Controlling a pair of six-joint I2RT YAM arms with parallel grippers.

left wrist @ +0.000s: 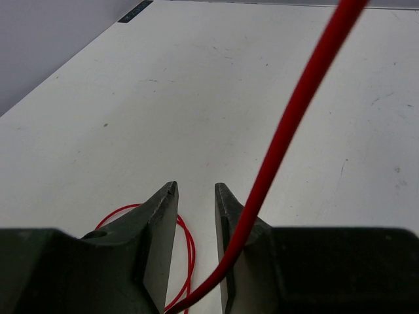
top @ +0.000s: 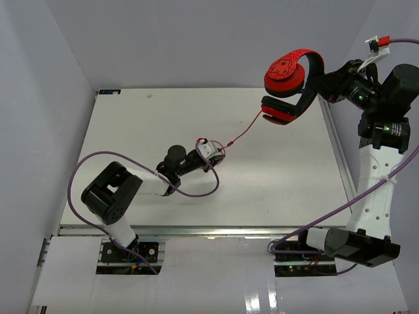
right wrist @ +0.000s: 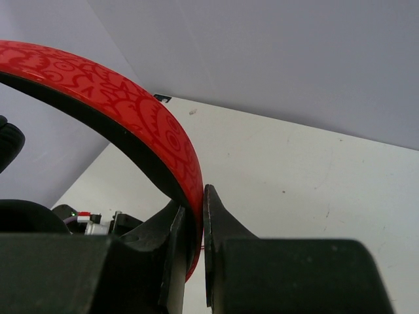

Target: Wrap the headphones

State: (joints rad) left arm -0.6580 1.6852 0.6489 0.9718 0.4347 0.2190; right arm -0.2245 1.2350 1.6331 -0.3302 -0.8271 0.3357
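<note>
Two risks: left fingers (left wrist: 163,216), half-open astride cord (left wrist: 294,118) below the headphones (top: 288,75), could miss it; right fingers (right wrist: 215,219), clamped on headband (right wrist: 131,111), might slip.

Top: fixed, high at the near side, looking down over whole bench (top: 196,131). Left wrist: low, close behind left hand (left wrist: 196,188), facing across bench. Right wrist: raised, tight behind right hand (right wrist: 196,203), apparently angled down; shares headphones (right wrist: 118,91) and bench with top

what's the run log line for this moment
right end effector: shut on headphones band, held aloft | left end effector: open, cord between jaws | wrap: no turns seen
</note>
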